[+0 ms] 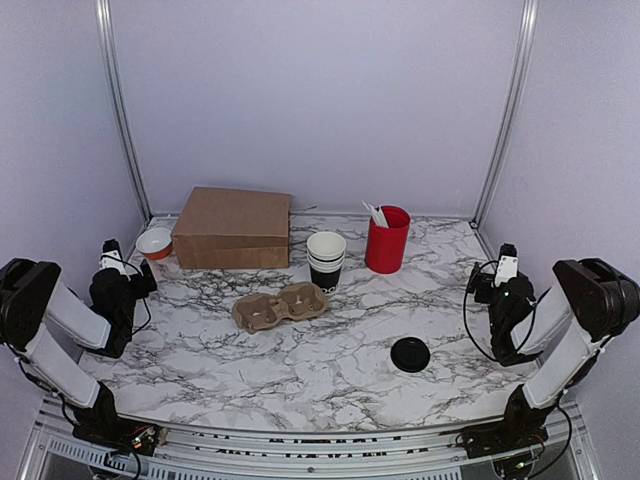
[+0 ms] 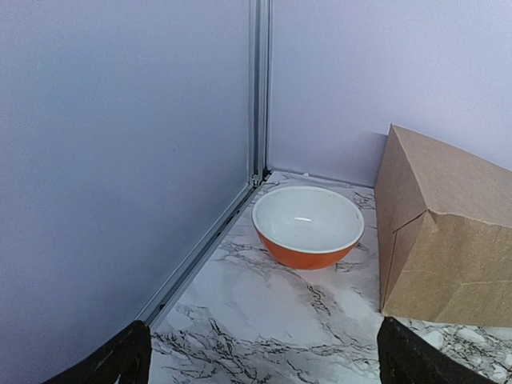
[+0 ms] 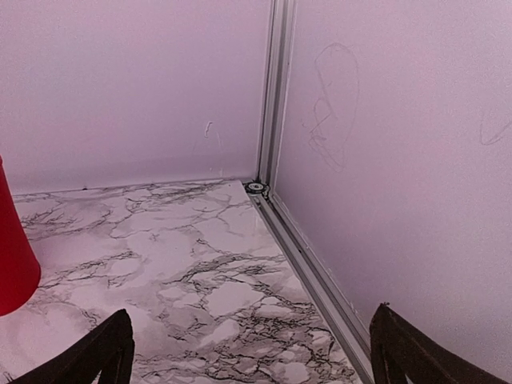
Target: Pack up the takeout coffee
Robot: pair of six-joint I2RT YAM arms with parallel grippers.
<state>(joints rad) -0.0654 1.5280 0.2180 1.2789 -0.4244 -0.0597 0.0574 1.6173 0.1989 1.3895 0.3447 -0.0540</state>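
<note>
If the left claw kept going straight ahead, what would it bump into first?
Probably the orange bowl, almost dead ahead of the open left gripper; the paper bag sits off to its right. Depth is unclear.

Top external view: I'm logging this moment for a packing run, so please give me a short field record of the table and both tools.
bag: brown paper bag, back left
bowl: orange bowl, left of the bag
cups: stack of black cups, lidless, centre back
utensils: red cup, right of the stack
carrier: cardboard cup carrier, empty, in front of the stack
lid: black lid, lying alone, front right
left tool: open, empty
right tool: open, empty
</note>
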